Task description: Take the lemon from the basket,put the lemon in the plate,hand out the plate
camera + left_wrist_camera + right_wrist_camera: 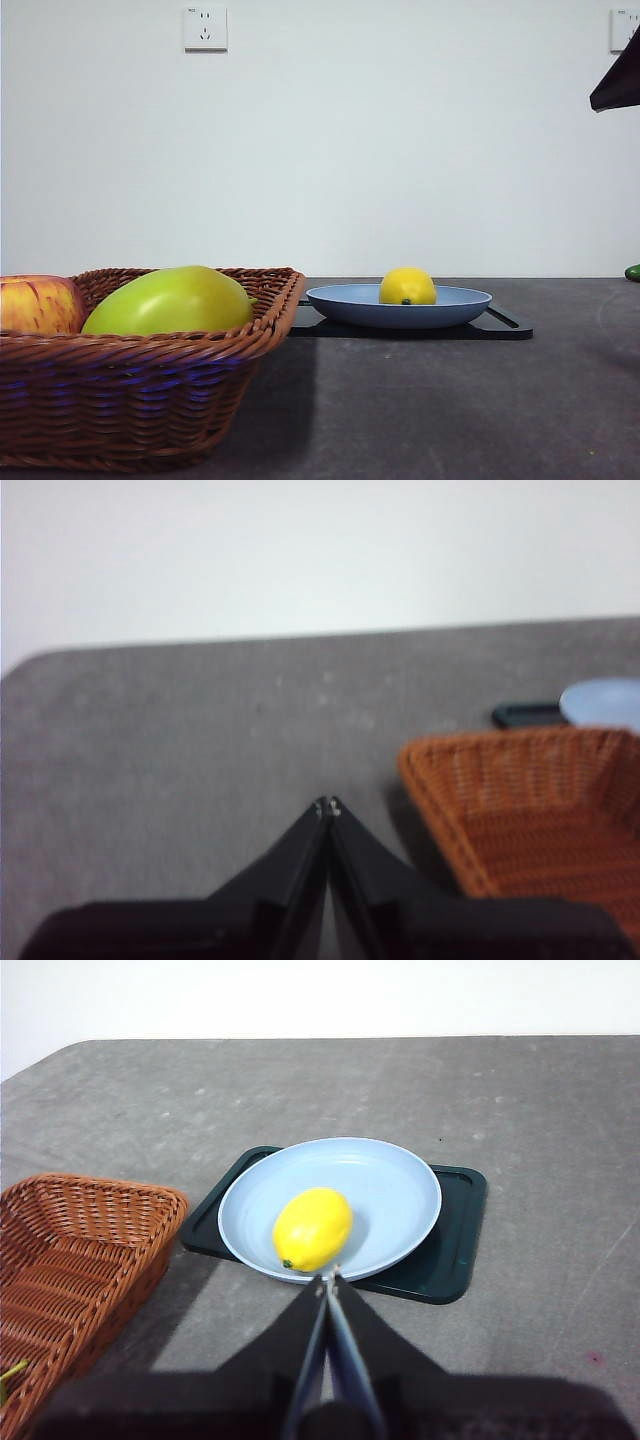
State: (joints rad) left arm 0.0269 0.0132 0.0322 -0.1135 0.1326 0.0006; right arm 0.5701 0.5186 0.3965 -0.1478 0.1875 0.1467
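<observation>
The lemon (pixel 407 286) (pixel 312 1228) lies in the light-blue plate (pixel 345 300) (pixel 390 1185), which rests on a black tray (pixel 505 326) (pixel 450 1250). The wicker basket (pixel 140 400) (pixel 70 1260) (pixel 520 810) stands at the near left. My right gripper (pixel 328 1277) is shut, hovering high above the table, well to the right of the plate, holding nothing; in the front view only its dark tip (pixel 618 80) shows at the top right corner. My left gripper (pixel 327 806) is shut and empty above bare table beside the basket.
A large yellow-green fruit (pixel 170 300) and a red-and-yellow apple (pixel 38 303) lie in the basket. A small green thing (pixel 632 272) sits at the far right edge. The table is grey, with a white wall behind.
</observation>
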